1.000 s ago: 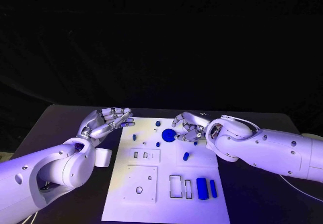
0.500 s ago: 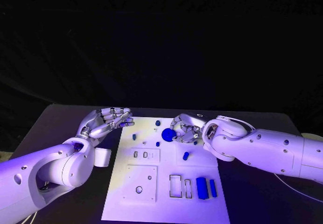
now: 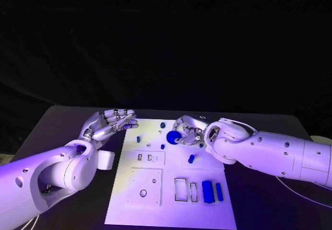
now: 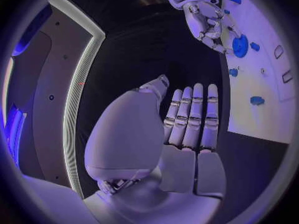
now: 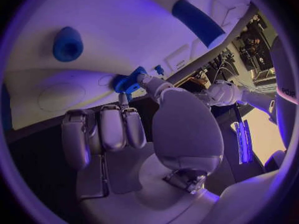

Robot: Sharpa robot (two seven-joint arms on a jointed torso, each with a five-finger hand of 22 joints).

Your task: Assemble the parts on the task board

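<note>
The white task board lies in the middle of the black table. My right hand hovers over the board's far part and pinches a round blue disc at its edge between thumb and a finger; the disc shows at those fingertips, and the disc looks low on the board. My left hand hangs over the board's far left edge, fingers stretched out, holding nothing. Small blue parts lie scattered on the board.
Two blue bars stand at the board's near right beside empty rectangular slots. A round hole sits at the near left. A blue peg and a long blue bar lie near my right hand.
My right hand and forearm have shifted slightly left over the board, still at the blue disc. The left hand has stayed put.
</note>
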